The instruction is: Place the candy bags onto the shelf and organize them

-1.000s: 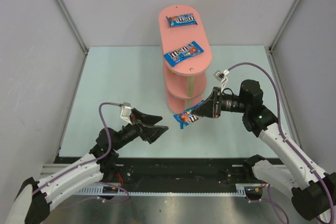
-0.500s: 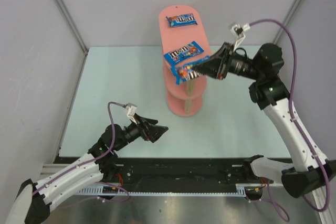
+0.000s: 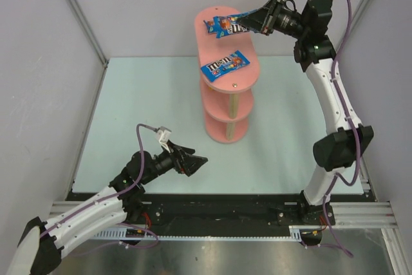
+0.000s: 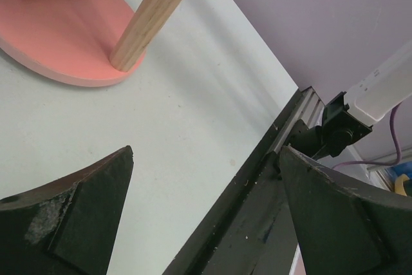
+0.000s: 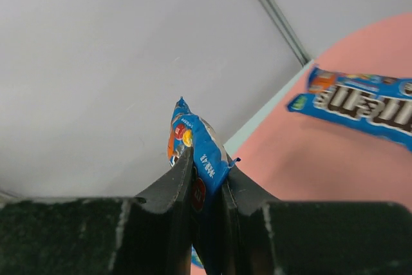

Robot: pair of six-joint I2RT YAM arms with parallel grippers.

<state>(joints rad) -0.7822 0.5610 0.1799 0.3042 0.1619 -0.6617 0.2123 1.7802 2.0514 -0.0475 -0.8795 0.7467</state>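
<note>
Holding blue packet [image 5: 197, 152] over shelf [image 3: 221, 46], right pincer [image 5: 206, 173]; left pincer [image 4: 206, 151] agape

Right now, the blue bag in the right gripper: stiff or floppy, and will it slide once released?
Probably semi-floppy: the blue bag bulges and curves above the pinch of the right gripper, yet stands without drooping. Likely light: a narrow fingertip grip carries it. Its film looks glossy, so it may slide on the smooth shelf if nudged.

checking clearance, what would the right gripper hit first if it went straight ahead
Likely the grey wall: the right gripper, shut on a blue bag, points past the shelf's top board; depth unclear.
</note>
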